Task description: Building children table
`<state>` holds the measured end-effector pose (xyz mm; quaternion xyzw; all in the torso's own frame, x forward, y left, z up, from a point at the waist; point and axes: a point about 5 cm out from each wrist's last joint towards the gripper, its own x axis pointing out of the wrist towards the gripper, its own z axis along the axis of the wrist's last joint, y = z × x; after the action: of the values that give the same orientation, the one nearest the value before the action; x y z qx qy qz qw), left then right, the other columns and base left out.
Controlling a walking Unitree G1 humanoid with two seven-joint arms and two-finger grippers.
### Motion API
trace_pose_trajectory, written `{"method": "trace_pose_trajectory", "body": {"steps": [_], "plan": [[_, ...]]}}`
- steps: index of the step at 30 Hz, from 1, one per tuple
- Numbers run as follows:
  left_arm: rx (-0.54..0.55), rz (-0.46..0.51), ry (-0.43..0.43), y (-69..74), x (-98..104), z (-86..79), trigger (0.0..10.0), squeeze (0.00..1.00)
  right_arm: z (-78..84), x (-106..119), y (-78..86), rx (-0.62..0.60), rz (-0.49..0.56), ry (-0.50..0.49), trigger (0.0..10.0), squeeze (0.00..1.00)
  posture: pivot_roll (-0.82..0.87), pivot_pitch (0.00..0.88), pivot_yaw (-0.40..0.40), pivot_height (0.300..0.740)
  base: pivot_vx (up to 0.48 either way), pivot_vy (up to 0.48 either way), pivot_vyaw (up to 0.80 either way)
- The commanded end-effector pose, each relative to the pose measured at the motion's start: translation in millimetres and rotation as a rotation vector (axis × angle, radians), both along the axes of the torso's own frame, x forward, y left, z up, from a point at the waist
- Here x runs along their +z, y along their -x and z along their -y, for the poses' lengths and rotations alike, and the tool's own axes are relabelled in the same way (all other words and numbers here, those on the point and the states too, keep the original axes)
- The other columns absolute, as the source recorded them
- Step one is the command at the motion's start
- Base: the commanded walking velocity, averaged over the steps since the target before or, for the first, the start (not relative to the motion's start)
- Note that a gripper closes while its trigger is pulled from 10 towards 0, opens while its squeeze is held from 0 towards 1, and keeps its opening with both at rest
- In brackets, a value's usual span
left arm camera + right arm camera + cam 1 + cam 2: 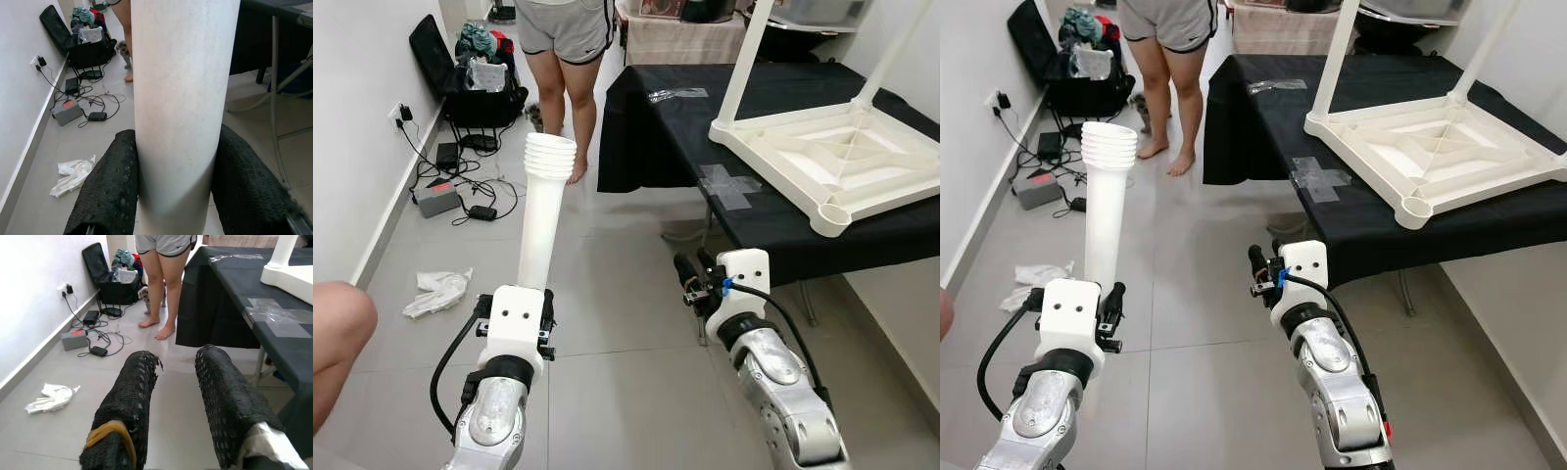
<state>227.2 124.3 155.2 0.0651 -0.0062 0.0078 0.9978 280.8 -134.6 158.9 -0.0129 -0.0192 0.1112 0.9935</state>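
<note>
Head camera, left eye: the left gripper [544, 315] clasps a white table leg [544, 211] and holds it nearly upright, ribbed end uppermost, over the grey tiled floor [617, 323]. The right gripper [688, 277] hangs low beside the black-draped table [773, 108], fingers apart and empty. On that cloth lies the white children's tabletop [832, 162], upside down, two legs already standing up from it; an open corner socket [832, 216] sits at its near edge. A barefoot person [566, 59] stands further back.

Right eye: the same scene, with a tape cross [1320, 175] on the cloth near the tabletop.

Left wrist: both black fingers [110, 188] press against the leg's sides. Cables [93, 100] and crumpled white paper [73, 172] lie on the floor by the wall.

Right wrist: the two fingers [129, 401] stand parted with nothing between them, aimed along the floor beside the table.
</note>
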Motion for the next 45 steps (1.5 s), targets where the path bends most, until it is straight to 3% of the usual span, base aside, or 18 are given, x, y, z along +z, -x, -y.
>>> {"method": "trace_pose_trajectory", "body": {"steps": [1,8,9,10,11,20,21,26,37,45], "plan": [[-0.001,-0.006,0.013,-1.0,-1.1,1.3,10.0,0.00,4.6,-3.4,0.3,-0.026,-0.015,0.001,10.0,0.00,0.10,0.079,-0.101,0.740,0.000,0.000,0.00],[0.000,-0.007,0.008,-2.5,-0.3,0.4,10.0,0.00,6.6,-4.7,-4.0,-0.042,-0.034,0.026,10.0,0.00,0.10,0.097,-0.098,0.740,0.000,0.000,0.68],[0.001,-0.006,0.007,-2.7,0.0,0.1,10.0,0.00,8.6,-5.0,-4.2,-0.056,-0.031,0.017,10.0,0.90,0.10,0.096,-0.095,0.740,0.000,0.000,0.00],[0.001,-0.006,0.007,-2.7,0.0,0.1,10.0,0.00,8.6,-5.0,-4.2,-0.056,-0.031,0.017,10.0,0.90,0.10,0.096,-0.095,0.740,0.000,0.000,0.00],[0.001,-0.006,0.007,-2.9,0.2,-0.1,10.0,0.00,10.1,-5.1,-4.2,-0.065,-0.026,0.009,10.0,1.00,0.10,0.095,-0.093,0.740,0.000,0.000,0.00],[0.010,-0.008,0.020,-0.2,-0.4,-0.3,10.0,0.00,11.6,-3.8,-3.1,-0.083,-0.011,0.016,10.0,1.00,0.10,0.086,-0.094,0.740,0.000,0.000,0.00],[0.012,-0.008,0.026,-0.2,-0.1,-0.7,10.0,0.00,10.6,-2.8,-3.3,-0.072,-0.009,0.015,10.0,0.00,0.10,0.084,-0.093,0.740,0.000,0.000,0.00],[0.014,-0.008,0.026,-0.2,0.1,-1.3,10.0,0.00,10.1,-2.3,-3.3,-0.067,-0.010,0.011,10.0,0.00,0.10,0.083,-0.096,0.740,0.000,0.000,0.00],[0.060,-0.013,0.035,-4.5,1.3,-12.8,10.0,0.00,13.5,1.4,-6.0,-0.064,0.000,-0.017,10.0,0.00,0.10,0.077,-0.098,0.740,0.000,-0.390,0.00],[0.098,0.009,0.027,-10.7,6.5,-24.9,10.0,0.00,16.0,3.9,-6.9,-0.083,0.014,-0.015,10.0,0.00,0.11,0.078,-0.098,0.740,0.293,-0.375,0.00]]}}
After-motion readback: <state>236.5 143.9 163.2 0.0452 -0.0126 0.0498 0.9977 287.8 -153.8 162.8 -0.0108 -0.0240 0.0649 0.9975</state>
